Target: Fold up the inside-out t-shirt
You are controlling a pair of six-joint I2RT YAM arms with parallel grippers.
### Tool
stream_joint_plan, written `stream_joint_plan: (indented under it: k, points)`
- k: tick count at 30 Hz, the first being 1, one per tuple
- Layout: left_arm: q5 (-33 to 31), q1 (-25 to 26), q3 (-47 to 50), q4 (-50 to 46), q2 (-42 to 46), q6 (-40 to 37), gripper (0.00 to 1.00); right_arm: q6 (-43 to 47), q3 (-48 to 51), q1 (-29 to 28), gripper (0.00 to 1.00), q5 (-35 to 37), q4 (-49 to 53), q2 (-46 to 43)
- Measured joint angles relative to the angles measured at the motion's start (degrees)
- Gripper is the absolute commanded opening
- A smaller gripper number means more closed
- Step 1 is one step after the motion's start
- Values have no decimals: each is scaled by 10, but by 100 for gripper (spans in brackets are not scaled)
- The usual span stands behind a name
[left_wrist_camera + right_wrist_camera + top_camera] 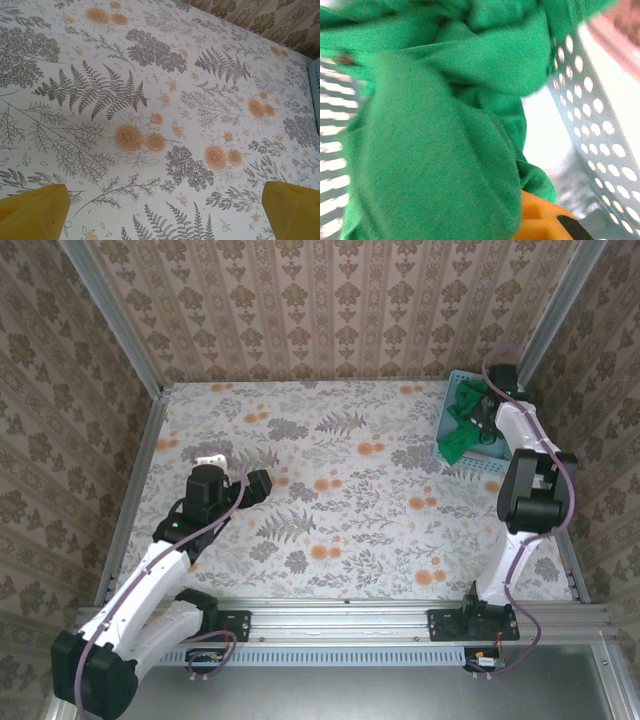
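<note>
**Left:** the left end effector (210, 456) hangs over the left part of the floral surface (350, 500). Its 2 yellow fingers (35, 212) are spread wide, with only printed surface between them.

**Right:** the pale blue basket (490, 468) stands in the far right corner. The green shirt (458, 440) is bunched inside it, with 1 lobe spilling over the basket's left rim toward the surface. The right end effector (478, 418) sits in the basket, narrow, and appears clamped on a fold of the shirt. In the wrist view, cloth drapes over 1 orange finger (540, 220) and hides the tips.

**Key relation:** the shirt lies well to the right of the left end effector and touches the right one, so the right arm is much the nearer. Crumpled as it is, the shirt shows no readable long axis. Judged from the task, the coming move is a carry leftward and nearward onto the open middle of the surface, where the shirt can be spread.
</note>
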State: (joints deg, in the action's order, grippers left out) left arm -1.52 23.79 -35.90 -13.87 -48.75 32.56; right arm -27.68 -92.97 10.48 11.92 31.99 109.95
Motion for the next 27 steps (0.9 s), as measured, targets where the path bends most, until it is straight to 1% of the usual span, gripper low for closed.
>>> stream_joint_plan:
  k: [3, 6, 8, 14, 17, 20, 24, 25, 26, 27]
  points:
    - [-3, 2, -12, -18, 9, 0, 100, 40, -3, -43, 0, 19, -1, -82]
    - [-10, 2, -24, -45, 19, -2, 100, 83, -7, -110, 0, 35, -2, -154]
    - [-17, 2, -36, -67, 25, -2, 100, 113, -7, -169, 0, 44, -4, -200]
    - [-24, 1, -55, -110, 49, -3, 100, 187, -7, -346, 0, 68, -5, -292]
    - [-24, 1, -55, -125, 65, -3, 100, 203, -6, -420, 0, 68, -5, -327]
    - [-24, 1, -55, -137, 79, -2, 100, 205, 0, -475, 0, 65, -5, -348]
    - [-24, -2, -53, -141, 86, -2, 100, 200, 39, -522, 0, 38, -7, -355]
    - [-23, -3, -52, -141, 87, -2, 100, 193, 55, -528, 2, 30, -10, -352]
    - [-22, -3, -50, -141, 87, -2, 100, 186, 70, -532, 7, 23, -14, -348]
    - [-19, -3, -48, -140, 87, -2, 100, 177, 87, -535, 16, 14, -21, -340]
